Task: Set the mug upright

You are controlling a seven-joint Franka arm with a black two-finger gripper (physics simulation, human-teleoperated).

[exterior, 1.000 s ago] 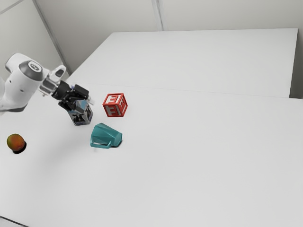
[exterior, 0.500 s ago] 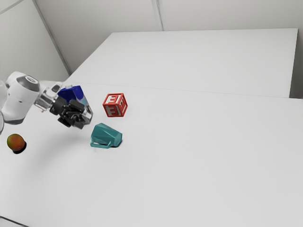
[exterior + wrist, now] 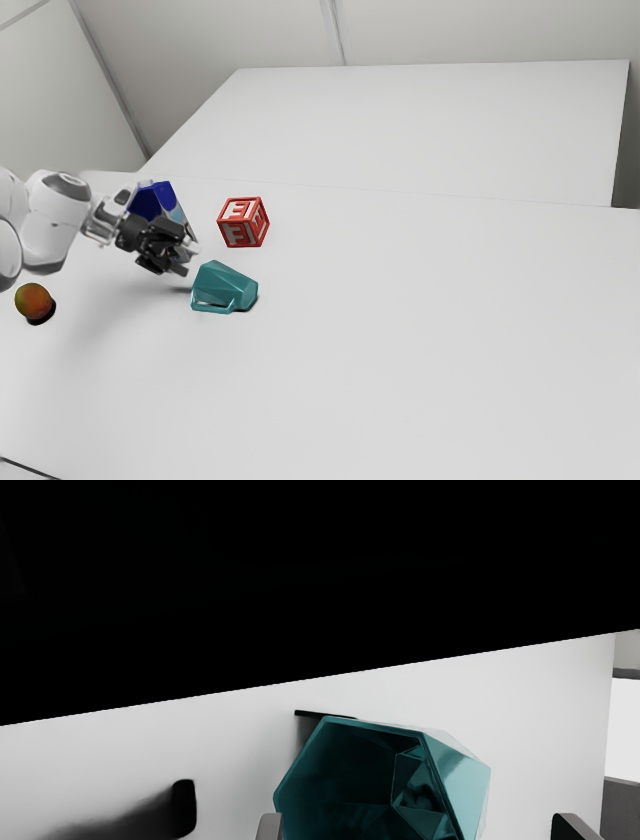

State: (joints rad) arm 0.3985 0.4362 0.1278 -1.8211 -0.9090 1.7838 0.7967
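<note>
The teal mug (image 3: 228, 288) lies on its side on the white table in the exterior view, its handle toward the viewer. Just to its upper left is the black gripper (image 3: 186, 262), low over the table and angled toward the mug. In the wrist view the mug (image 3: 370, 780) turns its hollow, many-sided mouth to the camera. The gripper (image 3: 417, 825) stands open there, its two fingertips far apart with the mug's mouth beyond and between them. Whether a fingertip touches the mug I cannot tell.
A red letter block (image 3: 243, 222) sits behind the mug. A blue box (image 3: 158, 200) stands behind the gripper, partly hidden by it. A reddish-green round fruit (image 3: 34, 301) rests at the exterior view's left, below the arm. The white table (image 3: 420, 330) extends toward the exterior view's right.
The hand has come down from above the blue box, tilted over, and moved nearer the mug's mouth. The mug, block and fruit have stayed where they were.
</note>
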